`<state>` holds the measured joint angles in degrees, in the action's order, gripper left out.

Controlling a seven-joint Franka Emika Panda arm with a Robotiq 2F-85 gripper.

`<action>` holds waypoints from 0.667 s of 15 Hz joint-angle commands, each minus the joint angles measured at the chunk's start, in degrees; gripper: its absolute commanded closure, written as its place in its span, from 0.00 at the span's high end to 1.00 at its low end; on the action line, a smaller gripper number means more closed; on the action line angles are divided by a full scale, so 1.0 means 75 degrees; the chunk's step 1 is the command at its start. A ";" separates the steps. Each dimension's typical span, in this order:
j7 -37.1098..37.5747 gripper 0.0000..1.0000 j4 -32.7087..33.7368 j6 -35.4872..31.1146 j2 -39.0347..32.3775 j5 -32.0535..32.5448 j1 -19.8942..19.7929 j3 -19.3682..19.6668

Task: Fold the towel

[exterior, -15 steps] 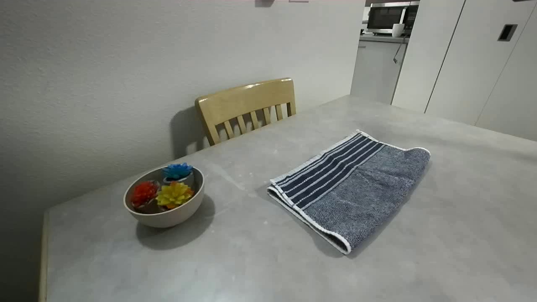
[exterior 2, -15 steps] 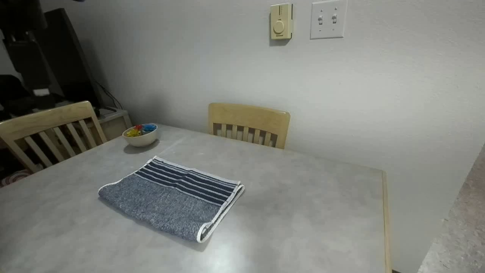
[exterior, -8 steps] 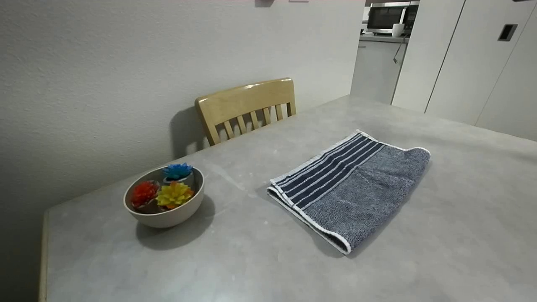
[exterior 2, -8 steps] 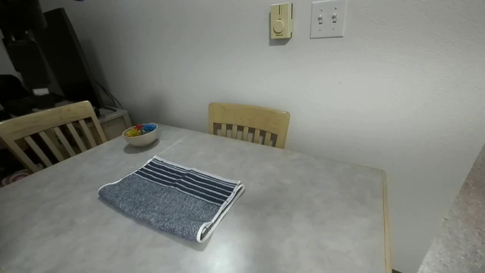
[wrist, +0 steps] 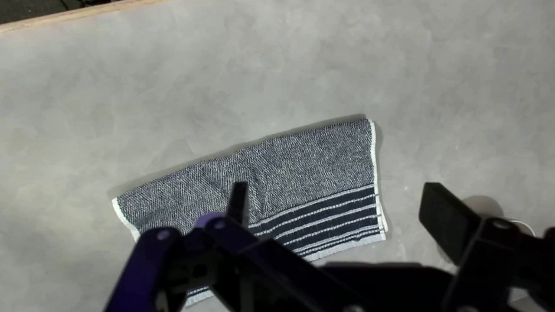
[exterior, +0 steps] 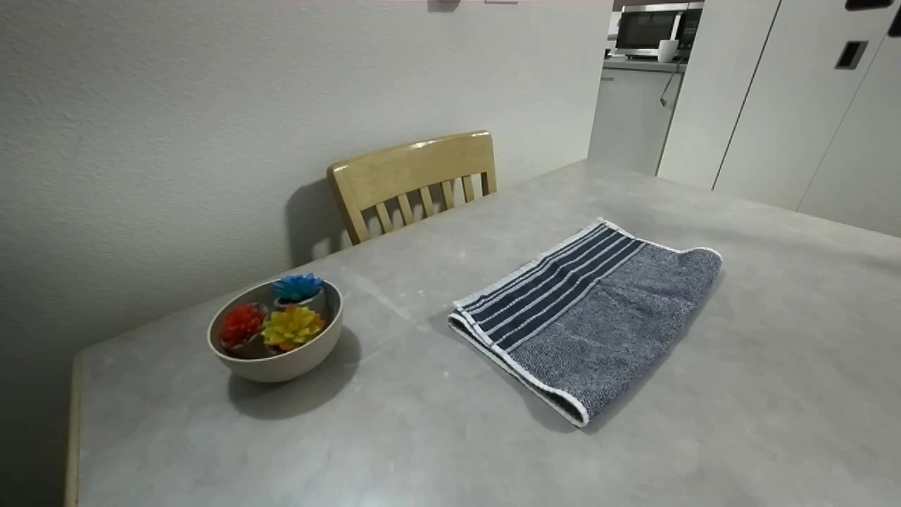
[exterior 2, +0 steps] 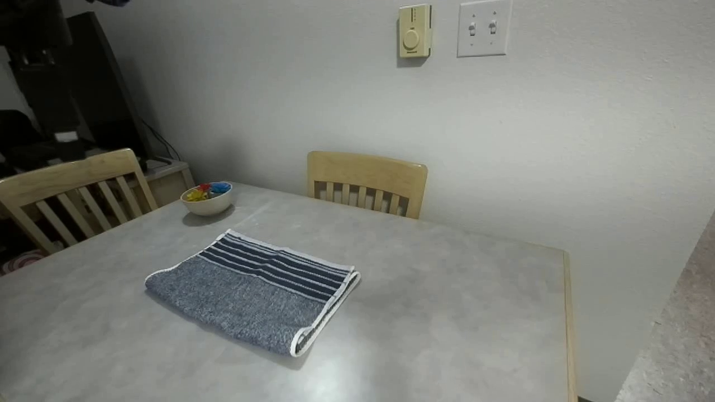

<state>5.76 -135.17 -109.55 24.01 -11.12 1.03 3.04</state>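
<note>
The towel lies on the table, folded over once with its striped end on top. It shows blue-grey in both exterior views (exterior: 626, 310) (exterior 2: 234, 301) and in the wrist view (wrist: 299, 164). The rounded fold is on the side away from the stripes, and the layers show at the white-hemmed side. My gripper (wrist: 336, 193) is open and empty, high above the table. In the wrist view its left finger overlaps the towel and its right finger is past the towel's white-edged side. Dark tips show at the top right corner of an exterior view (exterior: 873, 5).
A beige bowl (exterior: 281, 365) with red, yellow and blue artificial succulents stands on the table beside the towel, also in an exterior view (exterior 2: 208, 208). A wooden chair (exterior: 415, 165) stands at the table edge by the wall. Another chair (exterior 2: 72, 176) stands at the left.
Dark gripper parts have come further into the top right corner of an exterior view. The dark arm at the left of an exterior view has shifted slightly right. The towel has not moved.
</note>
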 commanded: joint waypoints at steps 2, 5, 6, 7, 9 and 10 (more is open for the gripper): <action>0.0436 1.00 0.0136 -0.0905 -0.0822 -0.0102 0.0070 -0.0561; 0.1194 1.00 0.0262 -0.1678 -0.1490 -0.0093 0.0183 -0.0962; 0.1531 1.00 0.0329 -0.2008 -0.1766 -0.0074 0.0222 -0.1101; 0.1752 1.00 0.0401 -0.2264 -0.2006 -0.0075 0.0279 -0.1195; 0.2044 1.00 0.0514 -0.2981 -0.2471 -0.0189 0.0428 -0.1336; 0.2082 1.00 0.0562 -0.3234 -0.2646 -0.0232 0.0509 -0.1377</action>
<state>19.96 -133.65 -129.16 9.38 -11.15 3.82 -6.40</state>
